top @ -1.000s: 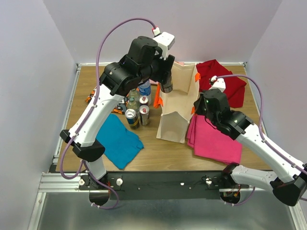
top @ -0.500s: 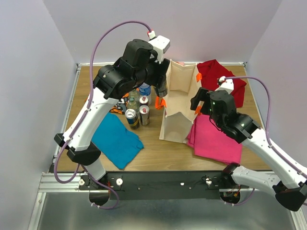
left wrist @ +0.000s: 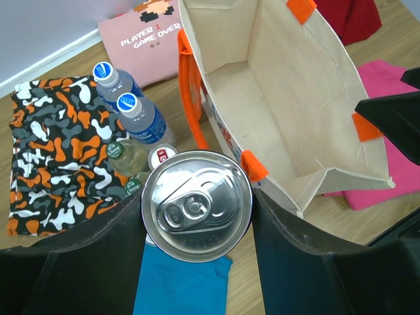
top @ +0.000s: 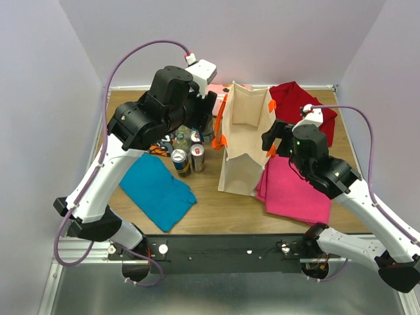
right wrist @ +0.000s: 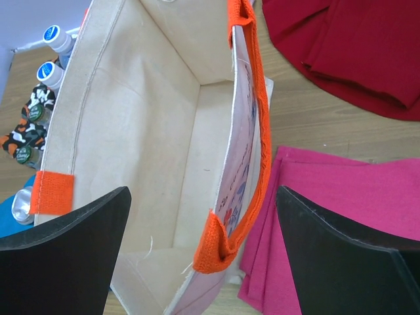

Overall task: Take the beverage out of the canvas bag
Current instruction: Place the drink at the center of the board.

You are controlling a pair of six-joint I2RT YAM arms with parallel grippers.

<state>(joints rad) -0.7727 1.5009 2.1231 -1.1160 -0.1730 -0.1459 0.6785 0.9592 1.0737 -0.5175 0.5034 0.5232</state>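
Note:
A silver-topped beverage can [left wrist: 197, 205] sits between my left gripper's [left wrist: 197, 226] black fingers, which are shut on its sides. It hangs left of the canvas bag [left wrist: 289, 85], above the cluster of drinks and a blue cloth. The beige canvas bag [top: 237, 176] stands upright mid-table with its mouth wide; its inside [right wrist: 131, 118] shows bare cloth. My right gripper [right wrist: 202, 193] is open, straddling the bag's right wall and orange handle [right wrist: 252, 131] without touching them. From above, my right gripper [top: 279, 139] is at the bag's right rim.
Left of the bag stand cans and bottles [top: 187, 154] in a tight cluster. A blue cloth [top: 157, 190] lies front left, a camouflage cloth [left wrist: 52, 151] and a pink printed cloth [left wrist: 147, 39] further back. A pink cloth [top: 295, 190] and a red cloth [top: 302, 108] lie right of the bag.
My left arm has swung left, carrying the can from over the bag's left rim to above the drinks. The bag's mouth has opened wider. The right gripper shifted slightly right.

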